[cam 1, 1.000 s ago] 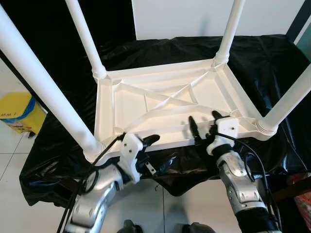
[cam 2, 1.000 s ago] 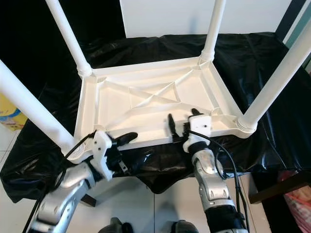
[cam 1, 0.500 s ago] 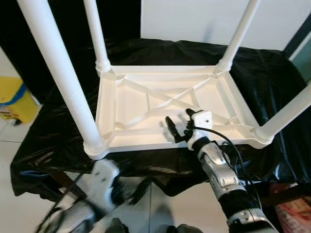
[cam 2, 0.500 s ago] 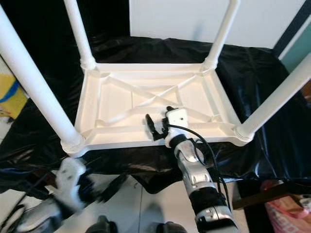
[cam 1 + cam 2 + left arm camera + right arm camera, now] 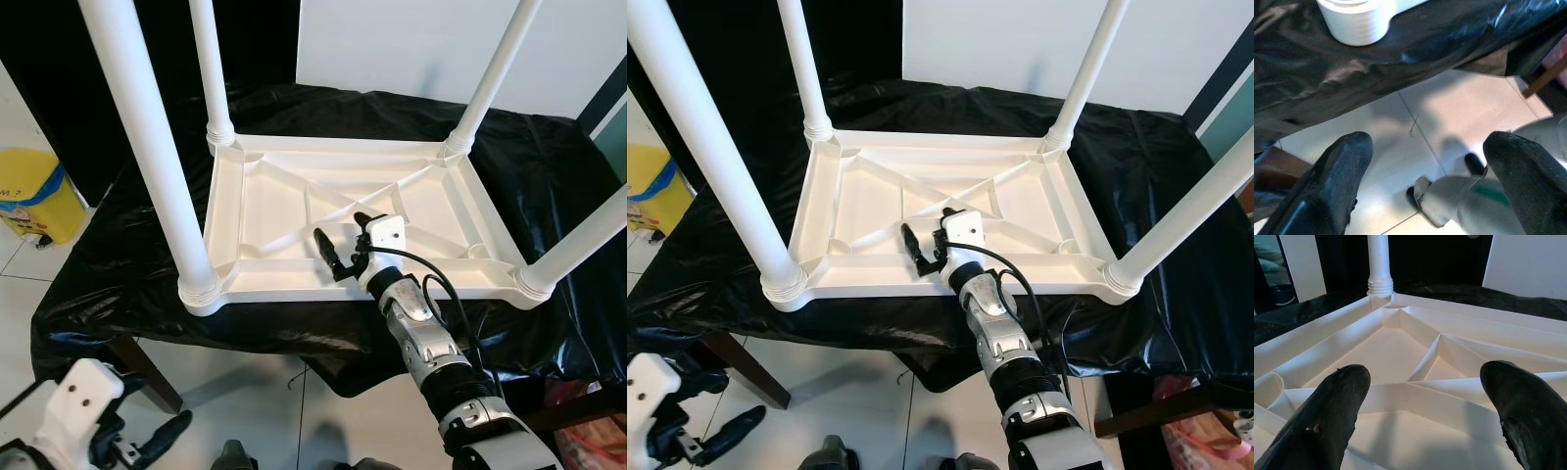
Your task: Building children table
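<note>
A white plastic children's table (image 5: pixel 265 201) lies upside down on a black-covered surface, its four legs pointing up. The near-left leg (image 5: pixel 157 166) stands in its corner socket. My right gripper (image 5: pixel 341 240) hovers open just inside the middle of the front rim, over the ribbed underside (image 5: pixel 1415 357), holding nothing. My left gripper (image 5: pixel 147 443) hangs at about table-top height in front of the covered surface. In the left wrist view its fingers (image 5: pixel 1332 176) are spread open above the floor tiles, with the near-left leg socket (image 5: pixel 1354 22) ahead.
Black plastic sheet (image 5: pixel 118 264) drapes over the supporting table and hangs past its front edge. A yellow bin (image 5: pixel 34 196) stands on the floor at the left. A white board (image 5: pixel 411 44) leans at the back. A wooden leg (image 5: pixel 147 367) shows under the cloth.
My left arm has drawn back from the table's front rim. My right gripper has slid left along the front rim toward its middle. The camera has shifted too.
</note>
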`<state>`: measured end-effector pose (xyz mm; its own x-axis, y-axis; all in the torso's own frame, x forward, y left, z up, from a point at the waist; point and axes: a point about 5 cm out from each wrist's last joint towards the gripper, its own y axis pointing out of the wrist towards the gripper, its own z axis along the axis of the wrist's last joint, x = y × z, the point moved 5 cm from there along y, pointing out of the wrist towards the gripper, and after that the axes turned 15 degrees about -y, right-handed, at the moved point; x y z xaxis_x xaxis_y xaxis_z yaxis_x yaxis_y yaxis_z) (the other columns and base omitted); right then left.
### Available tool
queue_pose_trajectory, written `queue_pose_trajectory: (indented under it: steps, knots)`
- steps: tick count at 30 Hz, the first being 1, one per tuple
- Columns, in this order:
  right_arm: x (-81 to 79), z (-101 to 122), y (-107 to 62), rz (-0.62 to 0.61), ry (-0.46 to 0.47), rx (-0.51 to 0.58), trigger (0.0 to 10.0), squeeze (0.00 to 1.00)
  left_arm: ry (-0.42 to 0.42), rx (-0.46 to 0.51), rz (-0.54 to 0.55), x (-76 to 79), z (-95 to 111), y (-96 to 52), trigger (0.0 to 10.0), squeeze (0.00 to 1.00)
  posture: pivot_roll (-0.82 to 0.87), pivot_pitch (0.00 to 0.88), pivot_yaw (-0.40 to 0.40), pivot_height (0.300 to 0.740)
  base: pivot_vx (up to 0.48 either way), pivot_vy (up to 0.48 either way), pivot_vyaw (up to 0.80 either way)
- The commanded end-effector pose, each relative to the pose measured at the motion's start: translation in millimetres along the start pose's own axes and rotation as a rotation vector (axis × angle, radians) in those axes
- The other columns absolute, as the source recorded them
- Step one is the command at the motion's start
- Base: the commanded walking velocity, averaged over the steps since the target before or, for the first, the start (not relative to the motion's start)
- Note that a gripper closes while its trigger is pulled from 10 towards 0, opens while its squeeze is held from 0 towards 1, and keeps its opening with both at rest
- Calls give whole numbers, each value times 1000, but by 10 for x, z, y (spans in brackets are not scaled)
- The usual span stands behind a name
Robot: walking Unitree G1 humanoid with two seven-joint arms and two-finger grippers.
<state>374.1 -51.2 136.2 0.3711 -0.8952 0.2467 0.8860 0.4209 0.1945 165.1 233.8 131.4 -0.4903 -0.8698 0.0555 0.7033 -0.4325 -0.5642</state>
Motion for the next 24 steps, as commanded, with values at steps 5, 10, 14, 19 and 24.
queue_pose_trajectory:
  steps: [5, 10, 14, 19, 24]
  knots:
    - [42, -63, -74, -37, 2, 0, 10000, 0, 58, 76, 261, -864, 318, -235, 10000, 0, 231, 41, -65, 740, 0, 0, 0]
    - [47, -32, -134, -61, -9, 19, 10000, 0, 101, 199, 356, -1280, 700, -194, 10000, 0, 187, 37, -41, 740, 0, 0, 0]
    - [65, -39, -159, -74, -14, 21, 10000, 0, 119, 246, 357, -1348, 840, -150, 10000, 0, 165, 34, -30, 740, 0, 0, 0]
    - [173, -97, -259, -128, -35, 4, 10000, 0, 126, 384, 330, -1460, 1221, 113, 10000, 0, 101, 31, 2, 740, 0, 0, 0]
    - [279, -116, -361, -179, -56, -3, 10000, 0, 133, 449, 299, -1507, 1443, 362, 10000, 0, 52, 32, 27, 740, 0, 0, 0]
